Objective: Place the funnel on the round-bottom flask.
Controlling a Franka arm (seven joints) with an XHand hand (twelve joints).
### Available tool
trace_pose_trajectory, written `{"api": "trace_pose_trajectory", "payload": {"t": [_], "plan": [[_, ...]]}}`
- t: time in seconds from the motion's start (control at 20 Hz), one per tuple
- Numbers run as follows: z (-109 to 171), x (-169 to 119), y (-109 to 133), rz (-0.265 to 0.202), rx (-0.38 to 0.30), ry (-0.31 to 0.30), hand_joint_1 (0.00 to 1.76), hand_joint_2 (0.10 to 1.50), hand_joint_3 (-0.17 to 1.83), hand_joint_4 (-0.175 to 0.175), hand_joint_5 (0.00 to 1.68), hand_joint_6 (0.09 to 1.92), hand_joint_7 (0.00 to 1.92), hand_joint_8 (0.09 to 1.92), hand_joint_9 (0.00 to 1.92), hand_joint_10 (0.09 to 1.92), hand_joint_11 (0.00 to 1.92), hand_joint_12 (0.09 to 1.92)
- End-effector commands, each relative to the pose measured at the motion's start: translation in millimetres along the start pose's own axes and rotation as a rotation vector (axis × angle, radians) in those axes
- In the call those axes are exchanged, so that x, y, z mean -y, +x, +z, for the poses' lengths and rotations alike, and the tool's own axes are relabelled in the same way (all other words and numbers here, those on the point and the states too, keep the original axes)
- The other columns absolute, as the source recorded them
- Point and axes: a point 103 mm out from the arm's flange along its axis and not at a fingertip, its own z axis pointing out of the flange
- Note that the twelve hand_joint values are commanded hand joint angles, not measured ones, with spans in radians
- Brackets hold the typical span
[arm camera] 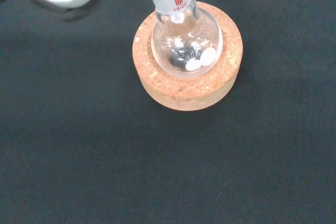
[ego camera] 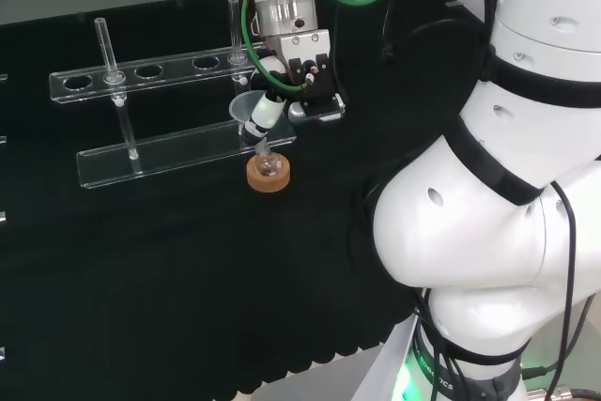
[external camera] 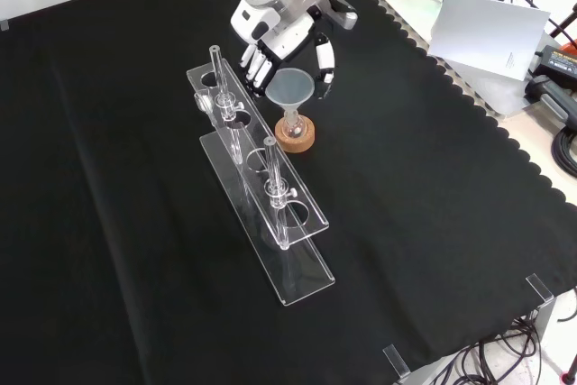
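In your front view the clear rack (external camera: 270, 196) stands nearest on the black worktop (external camera: 433, 223). At its one o'clock the round-bottom flask (external camera: 294, 125) sits in a cork ring (external camera: 296, 138), the funnel (external camera: 291, 89) in its neck. Behind, your robot hand (external camera: 284, 38) hangs with fingers spread around the funnel's bowl; whether they touch it is hard to tell.

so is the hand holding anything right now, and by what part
The hand appears to hold the funnel by its cone rim, fingers curled on either side, its stem at the flask neck.
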Motion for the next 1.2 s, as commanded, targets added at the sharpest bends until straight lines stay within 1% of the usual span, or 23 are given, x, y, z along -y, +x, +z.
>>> {"api": "trace_pose_trajectory", "payload": {"t": [0.05,0.15,0.3,0.4,0.5,0.6,0.65,1.05,1.1,1.2], "plan": [[1.2,1.1,-4.0,0.001,0.000,0.007,0.79,0.66,0.60,-0.050,0.33,0.51,0.15,0.77,0.47,0.70,0.24,1.41],[1.4,1.6,-5.1,0.005,0.002,0.007,0.79,0.66,0.60,-0.050,0.34,0.48,0.15,0.77,0.47,0.70,0.23,1.41],[2.6,3.7,-8.7,0.003,-0.017,0.003,0.79,0.66,0.60,-0.050,0.35,0.44,0.15,0.77,0.47,0.70,0.22,1.42],[4.8,6.2,-11.6,0.011,-0.021,-0.002,0.79,0.66,0.60,-0.050,0.36,0.42,0.15,0.76,0.47,0.70,0.22,1.42],[6.5,8.0,-14.3,0.013,-0.022,0.006,0.79,0.66,0.60,-0.050,0.36,0.42,0.15,0.76,0.47,0.70,0.22,1.42],[8.1,9.4,-16.0,0.012,-0.025,0.006,0.79,0.66,0.60,-0.050,0.36,0.41,0.16,0.76,0.46,0.70,0.21,1.42],[9.3,10.3,-17.3,0.001,-0.027,0.009,0.79,0.66,0.60,-0.050,0.36,0.41,0.16,0.76,0.46,0.70,0.21,1.42],[13.5,12.8,-12.9,0.005,-0.010,0.020,0.79,0.65,0.59,-0.052,0.35,0.39,0.15,0.76,0.46,0.70,0.21,1.42],[13.6,12.9,-12.3,0.003,-0.008,0.020,0.78,0.65,0.59,-0.054,0.31,0.34,0.10,0.75,0.40,0.70,0.18,1.43],[13.9,13.4,-12.4,0.001,-0.008,0.015,0.75,0.63,0.55,-0.055,0.19,0.19,0.03,0.54,0.21,0.75,0.08,1.47]]}}
